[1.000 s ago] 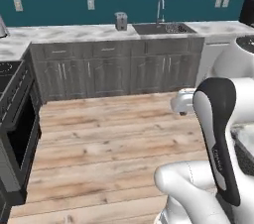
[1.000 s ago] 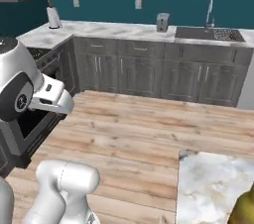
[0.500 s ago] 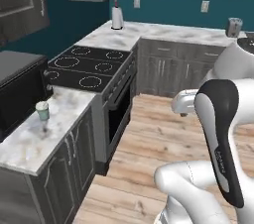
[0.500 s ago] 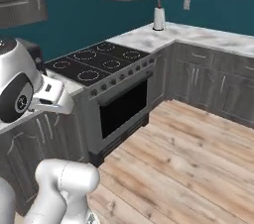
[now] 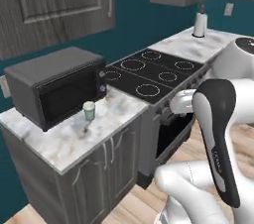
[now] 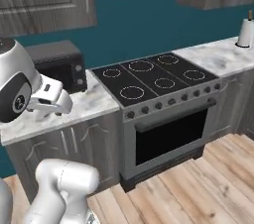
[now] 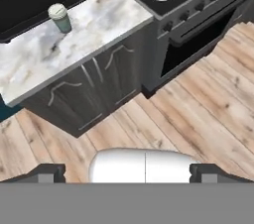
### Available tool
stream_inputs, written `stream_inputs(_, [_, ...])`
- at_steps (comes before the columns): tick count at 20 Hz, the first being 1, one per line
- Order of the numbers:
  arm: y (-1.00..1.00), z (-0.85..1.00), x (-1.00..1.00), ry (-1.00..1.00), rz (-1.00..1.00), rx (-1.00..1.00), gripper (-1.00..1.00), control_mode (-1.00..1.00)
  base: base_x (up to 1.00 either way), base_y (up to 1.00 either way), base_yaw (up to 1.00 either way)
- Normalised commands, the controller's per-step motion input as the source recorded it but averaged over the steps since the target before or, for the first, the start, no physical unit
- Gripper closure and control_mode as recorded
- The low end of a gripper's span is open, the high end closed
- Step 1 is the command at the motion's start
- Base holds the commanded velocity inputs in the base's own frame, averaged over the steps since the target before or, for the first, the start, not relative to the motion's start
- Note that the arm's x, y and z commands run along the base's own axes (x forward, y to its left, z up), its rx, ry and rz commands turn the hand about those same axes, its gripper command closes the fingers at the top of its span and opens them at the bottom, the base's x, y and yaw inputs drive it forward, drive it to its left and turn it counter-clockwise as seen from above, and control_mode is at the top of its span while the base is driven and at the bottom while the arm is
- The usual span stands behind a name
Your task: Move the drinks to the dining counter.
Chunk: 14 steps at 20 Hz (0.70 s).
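A drink can be located in these views, but not the dining counter; judged, no transfer is under way. On the worktop (image 5: 59,143) stands a small cup (image 5: 89,110), upright, just beside the microwave (image 5: 54,84). Stove (image 6: 149,77) adjoins. Tool (image 7: 127,172) carries nothing, fingers spread wide over the floor (image 7: 208,104)
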Motion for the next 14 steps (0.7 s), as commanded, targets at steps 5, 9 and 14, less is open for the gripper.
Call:
stream_inputs(5, [0.0,0.0,0.0,0.0,0.0,0.0,-1.0,1.0,0.85,-0.04,0.76])
stream_inputs(9, [0.0,0.0,0.0,0.0,0.0,0.0,-1.0,1.0,0.34,0.22,0.64])
stream_inputs(14, [0.0,0.0,0.0,0.0,0.0,0.0,-1.0,1.0,0.27,0.28,0.28])
